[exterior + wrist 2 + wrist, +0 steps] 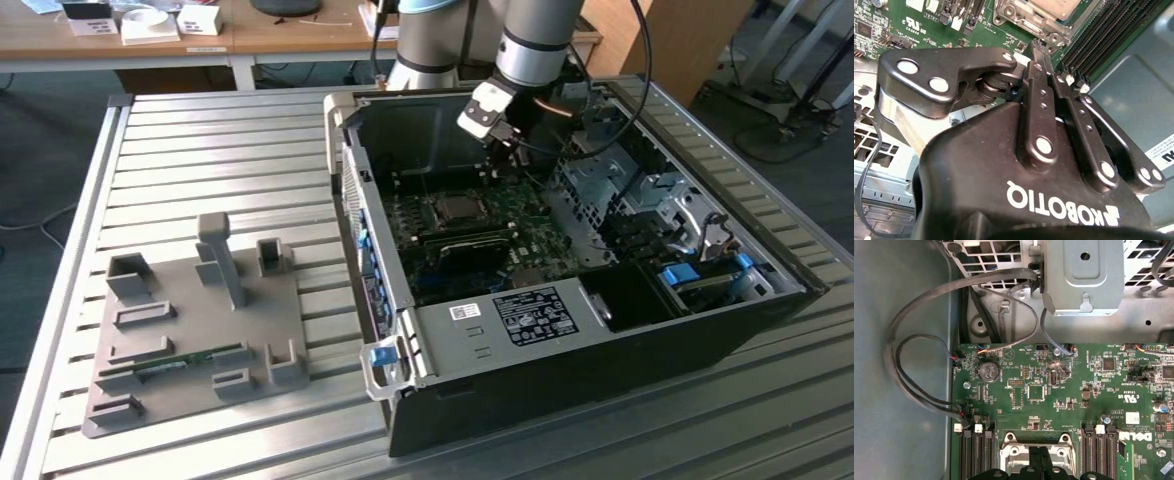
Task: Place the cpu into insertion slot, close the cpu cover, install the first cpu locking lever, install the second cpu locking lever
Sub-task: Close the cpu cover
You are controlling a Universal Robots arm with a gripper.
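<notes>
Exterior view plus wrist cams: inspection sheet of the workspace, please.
Surface: slatted metal table, open computer case on it.
Job's things: cpu sits in the socket; cpu cover frames it; latching cannot be told.
Clutter: grey fixture plate holding one memory stick.
Grippers: gripper shut, over the socket.
Cables: grey cables looping beside the motherboard.
Surroundings: wooden desk with white boxes.

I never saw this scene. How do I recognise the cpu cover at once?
Find the black computer case lying open on the slatted metal table, and look at the green motherboard inside. On the board sits the cpu cover, a square silvery metal frame with an open centre. Unlike the long black memory slots beside it, it is square and shiny.
</notes>
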